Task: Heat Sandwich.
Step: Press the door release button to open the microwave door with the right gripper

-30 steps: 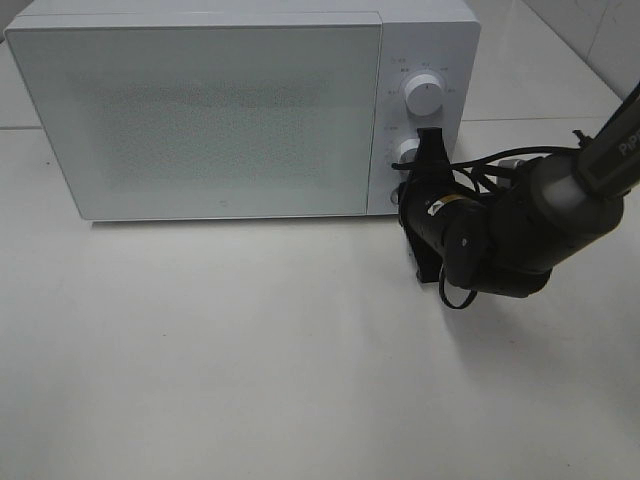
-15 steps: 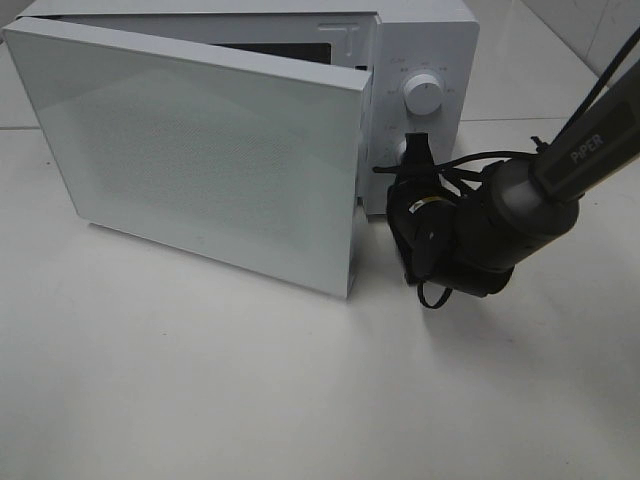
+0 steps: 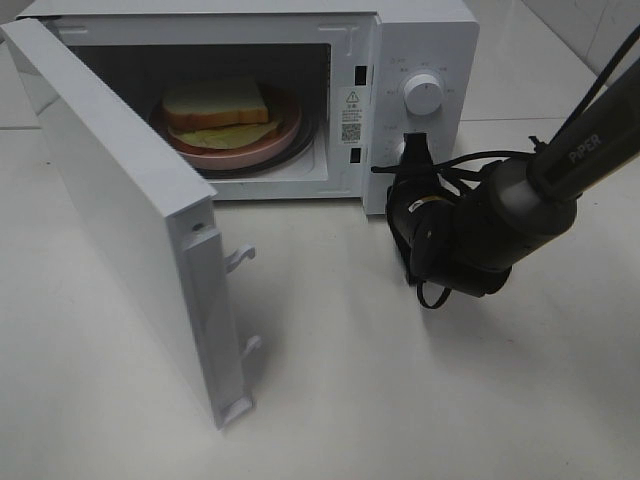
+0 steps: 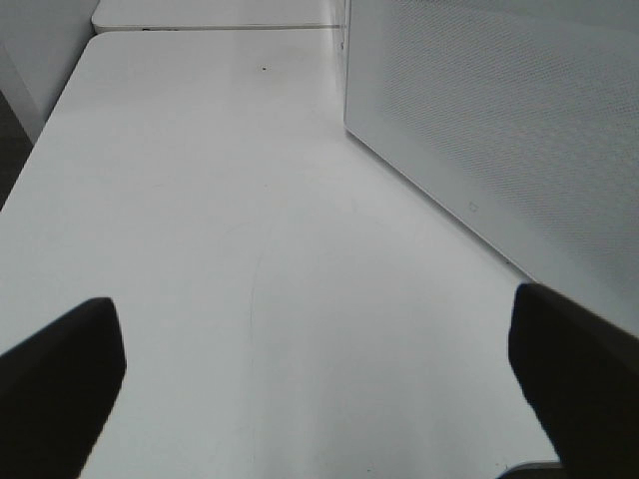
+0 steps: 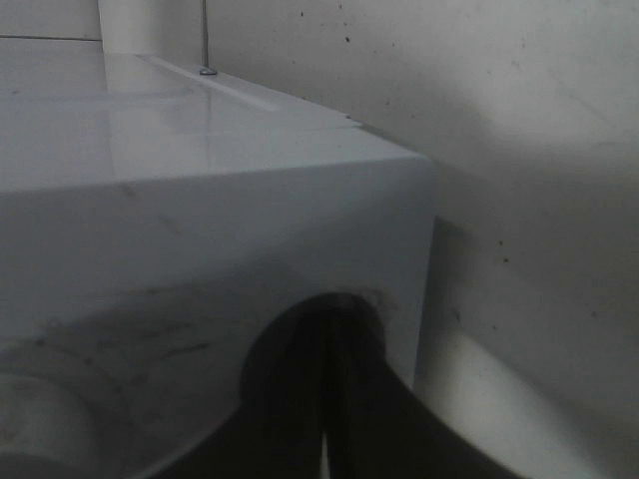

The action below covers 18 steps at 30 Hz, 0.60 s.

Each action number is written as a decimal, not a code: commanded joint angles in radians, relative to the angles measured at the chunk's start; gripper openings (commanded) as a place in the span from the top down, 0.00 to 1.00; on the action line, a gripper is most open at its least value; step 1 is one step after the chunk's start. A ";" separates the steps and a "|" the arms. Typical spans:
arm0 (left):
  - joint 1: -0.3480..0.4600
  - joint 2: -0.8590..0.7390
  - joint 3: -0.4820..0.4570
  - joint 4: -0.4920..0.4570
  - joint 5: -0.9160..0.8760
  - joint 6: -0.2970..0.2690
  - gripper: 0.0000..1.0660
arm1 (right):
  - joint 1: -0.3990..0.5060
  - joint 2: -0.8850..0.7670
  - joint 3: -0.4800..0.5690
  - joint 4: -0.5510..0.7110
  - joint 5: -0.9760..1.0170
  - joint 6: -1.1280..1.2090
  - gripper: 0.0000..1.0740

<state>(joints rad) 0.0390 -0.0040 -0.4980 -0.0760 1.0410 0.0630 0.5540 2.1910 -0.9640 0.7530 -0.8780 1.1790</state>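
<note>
**Microwave open, sandwich inside on its plate**

Exterior high view:
- White microwave (image 3: 425,35) sits along the far edge of the worktop (image 3: 400,400).
- Its door (image 3: 120,240) stands wide open, hinged on the left. The free edge points toward the worktop's near edge, and two latch hooks (image 3: 240,258) show on it.
- The sandwich (image 3: 218,108) lies in the cavity on a round pink plate (image 3: 262,150), near the cavity's middle. It has white bread on top, and pale filling shows below the upper slice.
- The right gripper (image 3: 415,150) is at the control panel, below the upper knob (image 3: 423,95) and over the lower knob, which it mostly hides. The gripper is closed and nothing is held between its fingers.
- The left arm is out of this view.

Left wrist view:
- The left gripper (image 4: 319,389) is spread wide and empty, with one dark fingertip (image 4: 60,379) at each side of the picture.
- Bare worktop (image 4: 200,200) lies between the fingertips.
- The door's dotted outer face (image 4: 499,120) stands to one side, apart from the fingers.

Right wrist view:
- The right gripper (image 5: 325,344) has its fingers pressed together, tip against the front of the microwave (image 5: 200,220).
- Part of a knob (image 5: 35,424) sits just beside the tip.
</note>
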 commanded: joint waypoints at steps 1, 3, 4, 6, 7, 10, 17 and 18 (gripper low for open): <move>-0.001 -0.025 0.003 0.000 -0.002 -0.002 0.05 | -0.048 -0.014 -0.107 -0.107 -0.225 -0.010 1.00; -0.001 -0.025 0.003 0.000 -0.002 -0.002 0.05 | -0.047 -0.022 -0.107 -0.103 -0.182 -0.009 1.00; -0.001 -0.025 0.003 0.000 -0.002 -0.002 0.05 | -0.047 -0.022 -0.107 -0.103 -0.182 -0.009 1.00; -0.001 -0.025 0.003 0.000 -0.002 -0.002 0.05 | -0.038 -0.040 -0.099 -0.068 -0.123 -0.033 1.00; -0.001 -0.025 0.003 0.000 -0.002 -0.002 0.05 | -0.038 -0.049 -0.090 -0.055 -0.116 -0.045 1.00; -0.001 -0.025 0.003 0.000 -0.002 -0.002 0.05 | -0.038 -0.071 -0.054 -0.054 -0.067 -0.052 1.00; -0.001 -0.025 0.003 0.000 -0.002 -0.002 0.05 | -0.008 -0.115 0.032 -0.048 -0.006 -0.015 1.00; -0.001 -0.025 0.003 0.000 -0.002 -0.002 0.05 | -0.003 -0.129 0.057 -0.038 -0.001 -0.005 1.00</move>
<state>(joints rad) 0.0390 -0.0040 -0.4980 -0.0760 1.0410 0.0630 0.5440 2.1110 -0.9190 0.7500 -0.7860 1.1600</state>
